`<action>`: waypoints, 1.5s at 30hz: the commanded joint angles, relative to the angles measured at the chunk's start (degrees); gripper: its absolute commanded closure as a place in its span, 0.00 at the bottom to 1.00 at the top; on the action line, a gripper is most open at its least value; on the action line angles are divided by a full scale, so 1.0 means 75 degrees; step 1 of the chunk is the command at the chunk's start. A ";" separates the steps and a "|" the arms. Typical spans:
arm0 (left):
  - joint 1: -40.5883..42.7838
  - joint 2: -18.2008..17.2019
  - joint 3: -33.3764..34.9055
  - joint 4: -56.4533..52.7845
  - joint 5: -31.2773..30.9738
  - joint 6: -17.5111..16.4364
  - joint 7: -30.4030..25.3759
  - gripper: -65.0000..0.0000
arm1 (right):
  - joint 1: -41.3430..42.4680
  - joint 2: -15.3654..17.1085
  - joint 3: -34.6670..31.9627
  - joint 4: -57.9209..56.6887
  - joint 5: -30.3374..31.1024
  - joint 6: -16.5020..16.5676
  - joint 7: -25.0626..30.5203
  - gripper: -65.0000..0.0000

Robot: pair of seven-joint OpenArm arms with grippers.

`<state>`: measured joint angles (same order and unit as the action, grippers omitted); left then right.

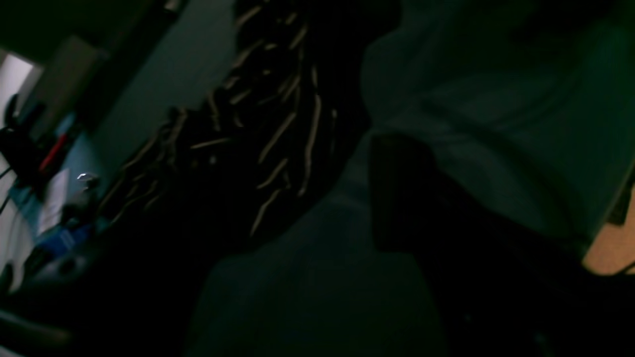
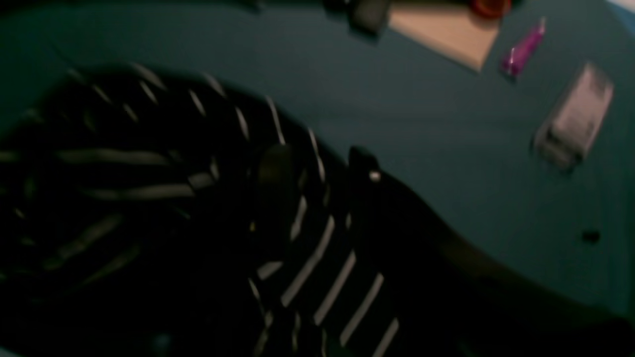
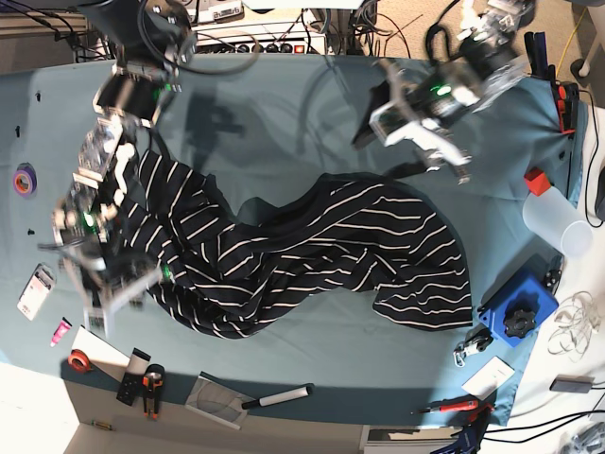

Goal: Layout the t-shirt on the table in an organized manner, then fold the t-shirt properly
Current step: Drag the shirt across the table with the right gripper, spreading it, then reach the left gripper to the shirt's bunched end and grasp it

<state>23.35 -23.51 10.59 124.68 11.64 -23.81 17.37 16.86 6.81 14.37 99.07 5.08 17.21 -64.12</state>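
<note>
Fabric fills the middle of the base view: the t-shirt (image 3: 312, 251), soft and dark with thin white stripes set well apart, lies crumpled in a long wavy band across the table (image 3: 284, 113), running from the left of the frame to the centre right. Its surface is bunched into folds and ridges, so the stripes bend and break instead of running straight. The table is covered in plain teal cloth, smooth in most places and faintly creased near the garment.

The right end effector (image 3: 99, 284) sits at the left of the base view, well above the table near the shirt's left end. In the right wrist view its dark fingers (image 2: 367, 168) are well above the striped fabric, jaws partly apart, and the cloth seen between them lies on the table below.

The left end effector (image 3: 430, 128) hangs at the upper right of the base view, above bare teal cloth just beyond the shirt's upper edge. The left wrist view is very dark; its jaws stand partly apart, and nothing is seen held.

Small things line the table's edges: a roll of purple tape (image 3: 24, 179) at far left, a pink marker (image 2: 523, 47), a blue block (image 3: 518, 310) at lower right.
</note>
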 commanded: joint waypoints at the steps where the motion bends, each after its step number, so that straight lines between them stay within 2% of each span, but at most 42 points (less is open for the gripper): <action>1: -0.0227 -0.0041 0.0108 -0.0108 0.0093 0.0184 -0.0245 0.51 | 0.0087 0.0119 0.0064 0.0128 0.0064 0.0023 0.0152 0.71; 3: -0.0606 -0.0041 0.0376 -0.0560 0.0105 0.0219 -0.0262 0.51 | -0.0105 0.0134 0.0187 0.0128 0.0064 0.0108 0.0076 0.71; 7: -0.1268 -0.0041 0.0982 -0.1311 0.0108 -0.0085 -0.0265 0.51 | -0.0411 0.0131 0.0396 0.0128 0.0061 0.0131 0.0012 0.71; 13: -0.2081 -0.0038 0.2069 -0.1950 0.0117 -0.0079 -0.0259 0.51 | -0.0644 0.0128 0.1011 0.0128 0.0064 0.0128 -0.0446 0.71; 17: -0.2585 0.0067 0.2576 -0.2436 0.0536 0.0755 -0.0227 0.51 | -0.0769 0.0128 0.1632 0.0128 0.0073 0.0134 -0.0697 0.71; 20: -0.2938 0.0134 0.2739 -0.3022 0.0659 0.0772 -0.0178 0.51 | -0.1055 0.0128 0.2014 0.0128 0.0111 0.0233 -0.0714 0.71; 25: -0.3372 0.0265 0.2786 -0.3905 0.0650 0.1000 -0.0178 0.51 | -0.1530 0.0128 0.2594 0.0128 0.0731 0.0621 -0.0772 0.71; 29: -0.3500 0.0347 0.2786 -0.4033 0.0650 0.0883 -0.0178 0.51 | -0.1658 0.0128 0.2981 0.0128 0.1116 0.0781 -0.0822 0.71; 31: -0.3500 0.0385 0.2786 -0.4033 0.0650 0.0895 -0.0178 0.58 | -0.1655 0.0131 0.3136 0.0128 0.1253 0.0883 -0.0839 0.71; 36: -0.3494 0.0385 0.2786 -0.4033 0.0644 0.0901 -0.0032 0.94 | -0.1655 0.0131 0.3299 0.0128 0.1437 0.0962 -0.0854 0.71; 37: -0.3497 0.0382 0.2786 -0.4033 0.0647 0.1035 0.0055 1.00 | -0.1658 0.0131 0.3299 0.0128 0.1437 0.0962 -0.0854 0.71; 39: -0.3494 0.0382 0.2786 -0.4033 0.0621 0.1562 0.0265 1.00 | -0.1655 0.0131 0.3299 0.0128 0.1434 0.0962 -0.0848 0.71; 45: -0.3497 0.0356 0.2774 -0.3759 0.0702 0.3634 0.1221 1.00 | -0.1655 0.0131 0.3299 0.0128 0.1437 0.0965 -0.0682 0.71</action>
<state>-1.91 -20.69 31.81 95.13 16.14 2.70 27.83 3.51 6.96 39.00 99.09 15.31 24.08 -70.39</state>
